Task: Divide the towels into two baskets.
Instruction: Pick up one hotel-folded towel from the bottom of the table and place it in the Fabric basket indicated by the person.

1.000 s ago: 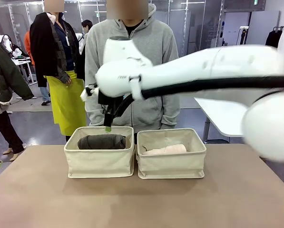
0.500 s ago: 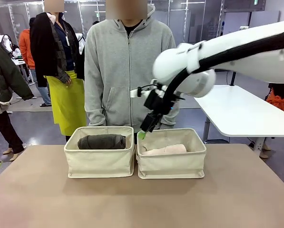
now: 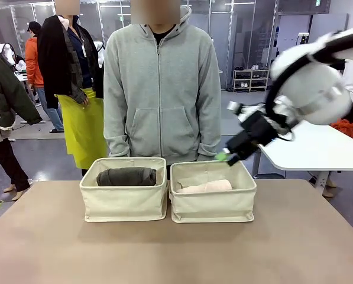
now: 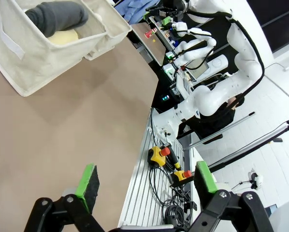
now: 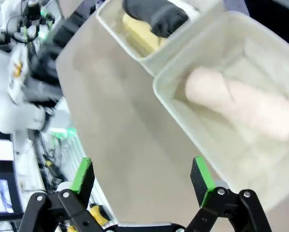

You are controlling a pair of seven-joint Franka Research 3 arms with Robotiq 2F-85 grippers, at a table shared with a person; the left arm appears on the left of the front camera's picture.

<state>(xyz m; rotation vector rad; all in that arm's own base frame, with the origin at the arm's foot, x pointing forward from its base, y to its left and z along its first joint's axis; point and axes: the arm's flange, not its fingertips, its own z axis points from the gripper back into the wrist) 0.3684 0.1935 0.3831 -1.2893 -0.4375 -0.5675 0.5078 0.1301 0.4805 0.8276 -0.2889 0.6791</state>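
Two cream baskets stand side by side on the table. The left basket (image 3: pixel 124 204) holds a dark grey towel (image 3: pixel 126 176); the right basket (image 3: pixel 213 207) holds a pink towel (image 3: pixel 206 187). My right gripper (image 3: pixel 226 157) hangs in the air above the right basket's far right corner. In the right wrist view it (image 5: pixel 142 176) is open and empty, with the pink towel (image 5: pixel 241 101) below it and a pale yellow towel (image 5: pixel 139 38) under the grey towel (image 5: pixel 156 17). My left gripper (image 4: pixel 146 181) is open and empty near the table's edge, far from the basket (image 4: pixel 23 53) with the grey towel (image 4: pixel 57 15).
A person in a grey hoodie (image 3: pixel 161 89) stands right behind the baskets. The brown table (image 3: pixel 176 248) is bare in front of them. A white table (image 3: pixel 306 148) stands at the back right. Cables and stop buttons (image 4: pixel 166 162) lie beyond the table's edge.
My right arm has swung from above the left basket across to the right, past the right basket's far side. Its gripper stayed open and empty. The towels have not moved.
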